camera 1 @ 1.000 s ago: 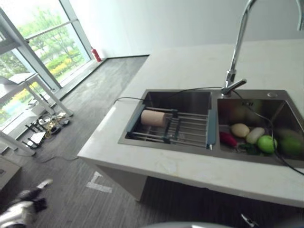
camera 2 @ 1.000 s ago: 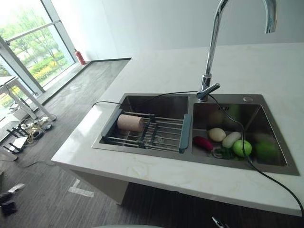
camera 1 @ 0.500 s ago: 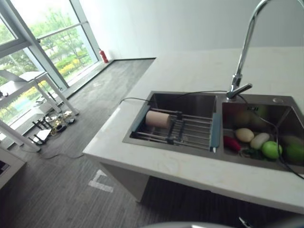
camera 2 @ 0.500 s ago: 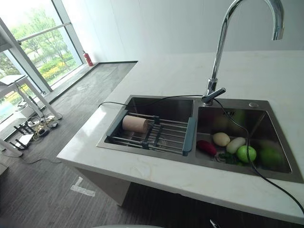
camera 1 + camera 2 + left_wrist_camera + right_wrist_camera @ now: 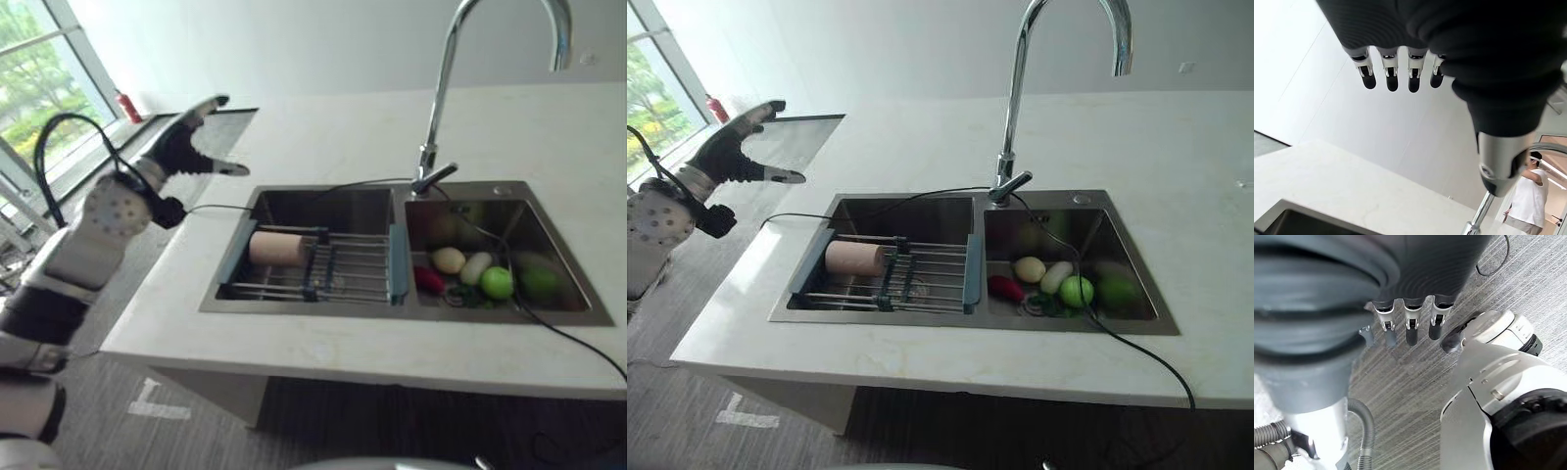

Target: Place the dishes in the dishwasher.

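The left hand (image 5: 181, 147) is raised in the air off the left end of the counter (image 5: 323, 348), fingers straight and spread, thumb held apart, nothing in its grasp. Its wrist view looks past the fingers (image 5: 1392, 78) toward the white wall and the tall chrome faucet (image 5: 446, 88), with a person (image 5: 1530, 198) standing far off behind it. The right hand (image 5: 1410, 293) hangs low over the grey floor with relaxed, straight fingers, and it also holds nothing.

Beyond the left hand lies the double sink (image 5: 411, 308). Its left basin carries a wire drain rack with blue end pieces (image 5: 328, 274), and on that rack a beige cylindrical cup (image 5: 277, 249) lies on its side. The right basin holds produce: a red vegetable (image 5: 427, 279), two pale ones (image 5: 449, 259), a green apple (image 5: 497, 282) and a darker green item beside it.

Judged from this, the task has barely begun. The cup, the one dish-like piece to be seen, sits untouched in the sink, well apart from both hands, and I can make out no dishwasher. Reaching, grasping, carrying and loading all seem left to do.
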Motion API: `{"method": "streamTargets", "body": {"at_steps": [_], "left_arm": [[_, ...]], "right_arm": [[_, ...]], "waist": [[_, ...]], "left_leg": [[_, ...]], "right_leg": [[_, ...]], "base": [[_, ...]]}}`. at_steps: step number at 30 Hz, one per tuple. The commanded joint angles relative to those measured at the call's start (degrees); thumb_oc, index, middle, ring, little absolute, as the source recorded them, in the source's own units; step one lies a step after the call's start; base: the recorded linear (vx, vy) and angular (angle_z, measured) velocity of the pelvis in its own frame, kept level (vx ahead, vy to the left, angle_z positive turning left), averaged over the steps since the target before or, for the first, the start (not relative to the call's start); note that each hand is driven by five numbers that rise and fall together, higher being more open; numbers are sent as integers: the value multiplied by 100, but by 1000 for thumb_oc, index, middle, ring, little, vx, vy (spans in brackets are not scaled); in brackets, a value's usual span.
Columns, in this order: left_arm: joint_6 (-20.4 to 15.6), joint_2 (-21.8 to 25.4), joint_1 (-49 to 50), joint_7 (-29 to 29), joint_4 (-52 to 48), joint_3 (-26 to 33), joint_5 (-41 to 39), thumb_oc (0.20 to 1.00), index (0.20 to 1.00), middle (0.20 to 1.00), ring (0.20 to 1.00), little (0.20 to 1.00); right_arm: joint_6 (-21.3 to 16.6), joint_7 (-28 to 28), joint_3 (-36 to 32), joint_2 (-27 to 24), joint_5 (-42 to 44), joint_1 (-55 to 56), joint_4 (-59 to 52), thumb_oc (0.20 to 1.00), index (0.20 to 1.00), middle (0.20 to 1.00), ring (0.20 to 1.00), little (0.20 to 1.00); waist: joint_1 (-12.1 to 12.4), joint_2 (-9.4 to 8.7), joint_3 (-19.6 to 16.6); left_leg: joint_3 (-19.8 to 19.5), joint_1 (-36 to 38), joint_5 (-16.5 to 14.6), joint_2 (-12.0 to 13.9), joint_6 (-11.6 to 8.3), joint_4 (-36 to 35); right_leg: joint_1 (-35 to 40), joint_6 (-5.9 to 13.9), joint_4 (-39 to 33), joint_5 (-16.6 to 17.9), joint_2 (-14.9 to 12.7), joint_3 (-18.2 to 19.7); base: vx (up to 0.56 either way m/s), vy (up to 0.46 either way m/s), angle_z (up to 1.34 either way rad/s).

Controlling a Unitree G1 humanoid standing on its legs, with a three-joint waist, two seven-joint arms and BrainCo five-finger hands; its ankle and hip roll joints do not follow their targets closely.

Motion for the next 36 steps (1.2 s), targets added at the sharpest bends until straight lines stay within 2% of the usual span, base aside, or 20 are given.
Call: {"method": "streamTargets", "body": {"at_steps": [1,2,4,7,8,10,11,13,16,19,21,26,28,32,36], "left_arm": [[30,195,-424,163,474,372,288,1000,1000,1000,1000,1000],[94,86,-308,96,587,380,-115,1000,1000,1000,1000,1000],[182,-6,-175,-10,695,382,-249,1000,1000,1000,1000,1000],[113,-17,-69,-123,885,294,-99,1000,1000,1000,1000,1000],[99,-9,-72,-327,975,213,-270,1000,1000,1000,1000,1000],[308,-79,-16,-484,958,165,-555,1000,1000,1000,1000,1000],[226,-62,-4,-711,1050,-23,-235,1000,1000,1000,1000,1000],[96,1,-74,-777,1157,-157,-96,1000,1000,1000,1000,1000],[88,67,-267,-901,1273,-425,-102,1000,1000,1000,1000,1000],[-11,65,-305,-920,1226,-542,298,1000,1000,1000,1000,1000],[-107,102,-417,-851,1232,-652,444,1000,1000,1000,1000,1000],[-277,132,-761,-732,1255,-845,632,1000,1000,1000,1000,1000],[-416,148,-951,-431,1295,-883,743,1000,1000,1000,1000,1000],[-657,75,-1104,-72,1289,-826,852,1000,1000,1000,1000,1000],[-633,54,-1143,307,1160,-684,898,1000,1000,1000,1000,1000]], "right_arm": [[-44,-59,-22,-165,244,-190,-209,1000,1000,1000,1000,1000],[-49,-47,-47,-250,176,-203,-326,1000,1000,1000,1000,1000],[-18,20,-106,-345,126,-230,-347,1000,1000,1000,1000,1000],[-1,130,-162,-454,132,-226,-332,1000,1000,1000,1000,1000],[5,150,-155,-495,203,-237,-335,1000,1000,1000,1000,1000],[-116,123,-159,-581,-221,-269,-376,1000,1000,1000,1000,1000],[-197,159,39,-705,-668,-294,-614,1000,1000,1000,1000,1000],[-116,136,135,-754,-493,-323,-748,1000,1000,1000,1000,1000],[-82,73,220,-846,-265,-404,-883,1000,1000,1000,1000,1000],[-267,-123,314,-929,-1005,-482,-973,1000,1000,1000,1000,1000],[-279,-155,426,-986,-876,-530,-1059,1000,1000,1000,1000,1000],[-344,-205,707,-1053,-1458,-616,-1383,1000,1000,1000,1000,1000],[-266,-321,901,-992,-1355,-612,-1529,1000,1000,1000,1000,1000],[-202,-356,965,-908,-1297,-627,-1449,1000,1000,1000,1000,1000],[-225,-360,980,-826,-1260,-613,-1337,1000,1000,1000,1000,1000]], "waist": [[-67,122,388],[-98,166,517],[-125,205,663],[-158,239,792],[-165,254,839],[-164,282,896],[-187,302,1011],[-198,296,1064],[-204,276,1168],[-205,260,1245],[-199,232,1327],[-192,130,1466],[-165,24,1514],[-138,-44,1555],[-98,-83,1593]], "left_leg": [[61,300,-1003,12,-123,353],[57,174,-997,-34,-118,398],[15,89,-1005,-103,-101,432],[-12,19,-1003,-164,-90,482],[-17,-11,-996,-178,-91,494],[-28,-41,-983,-196,-85,501],[-40,-109,-961,-210,-92,534],[-38,-150,-953,-216,-94,560],[-26,-253,-964,-228,-90,658],[-28,-319,-981,-241,-92,722],[-38,-402,-975,-241,-95,773],[-39,-518,-953,-214,-104,822],[-41,-588,-947,-183,-109,863],[-23,-648,-937,-128,-121,918],[-40,-719,-940,-104,-126,976]], "right_leg": [[-365,546,140,-32,-376,-228],[-508,550,178,6,-416,-155],[-592,573,176,54,-443,-84],[-657,601,176,107,-489,-31],[-686,612,182,123,-509,-26],[-711,625,167,151,-526,-15],[-771,638,181,184,-561,-6],[-804,647,186,206,-584,-12],[-889,654,215,236,-623,-21],[-951,655,233,253,-640,-10],[-1017,643,261,266,-650,-5],[-1112,640,289,302,-676,-43],[-1153,640,305,314,-672,-83],[-1206,620,354,303,-653,-116],[-1248,596,388,288,-638,-135]], "base": [[-121,108,-26],[-127,112,-17],[-103,117,-14],[-56,84,-13],[-48,72,-4],[-71,90,1],[-98,87,3],[-75,47,4],[-55,32,2],[-53,43,3],[-87,8,1],[-58,-10,2],[-53,-77,3],[-36,-47,9],[-26,-40,0]]}}
